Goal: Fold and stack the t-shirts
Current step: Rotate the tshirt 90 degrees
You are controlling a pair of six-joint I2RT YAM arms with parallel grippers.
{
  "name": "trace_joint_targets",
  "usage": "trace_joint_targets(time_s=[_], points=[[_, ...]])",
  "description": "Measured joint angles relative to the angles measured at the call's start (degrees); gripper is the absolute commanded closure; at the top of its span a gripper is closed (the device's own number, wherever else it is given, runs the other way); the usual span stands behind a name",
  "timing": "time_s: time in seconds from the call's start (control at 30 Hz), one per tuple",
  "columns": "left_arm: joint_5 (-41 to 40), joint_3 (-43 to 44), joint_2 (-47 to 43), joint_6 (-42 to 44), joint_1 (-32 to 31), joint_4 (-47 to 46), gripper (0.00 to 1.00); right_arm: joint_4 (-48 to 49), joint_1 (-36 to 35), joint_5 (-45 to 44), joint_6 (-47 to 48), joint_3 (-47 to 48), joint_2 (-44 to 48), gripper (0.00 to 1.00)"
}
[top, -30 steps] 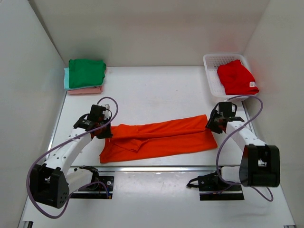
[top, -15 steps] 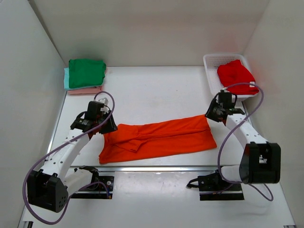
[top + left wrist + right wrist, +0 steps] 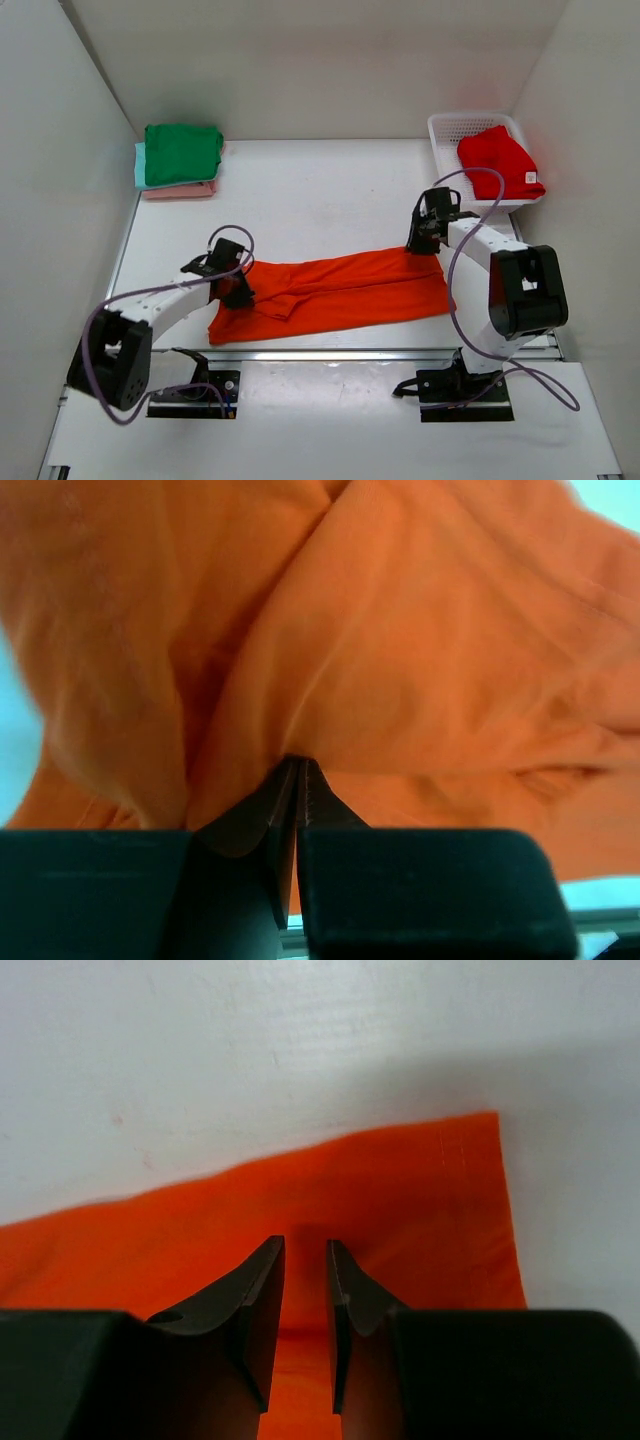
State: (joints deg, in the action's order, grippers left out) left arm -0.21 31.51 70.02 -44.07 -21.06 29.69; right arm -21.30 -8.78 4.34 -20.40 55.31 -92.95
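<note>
The bright orange t-shirt (image 3: 340,290) lies as a long folded strip across the table's near middle. My left gripper (image 3: 236,286) is shut and touches its left end. The left wrist view shows the jaws shut with nothing between them, their tips touching the orange cloth (image 3: 430,630) at the gripper (image 3: 297,765). My right gripper (image 3: 421,240) is at the strip's far right corner. In the right wrist view the right gripper (image 3: 305,1245) has its jaws a narrow gap apart over flat orange cloth (image 3: 400,1190). A red t-shirt (image 3: 497,162) lies in the basket. Dark green (image 3: 182,152), mint (image 3: 139,165) and pink (image 3: 178,191) shirts are stacked at the far left.
The white mesh basket (image 3: 441,150) stands at the far right corner. White walls close in the table (image 3: 320,190) on three sides. A metal rail runs along the near edge (image 3: 340,353). Both arms' cables loop above the table.
My left gripper has come down and moved right onto the shirt's left end. My right gripper has moved left and away, along the shirt's far right corner.
</note>
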Motion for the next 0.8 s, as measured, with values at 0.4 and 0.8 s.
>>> trace_joint_targets(time_s=[0.4, 0.8], points=[[-1.01, 35.01, 36.83, -0.20, -0.87, -2.58, 0.86, -9.77, -5.11, -6.78, -9.97, -5.57, 3.17, 0.85], [2.27, 106.81, 80.94, 9.90, 1.33, 15.67, 0.88, -6.36, -29.99, -4.31, -37.07, -14.56, 10.93, 0.92]])
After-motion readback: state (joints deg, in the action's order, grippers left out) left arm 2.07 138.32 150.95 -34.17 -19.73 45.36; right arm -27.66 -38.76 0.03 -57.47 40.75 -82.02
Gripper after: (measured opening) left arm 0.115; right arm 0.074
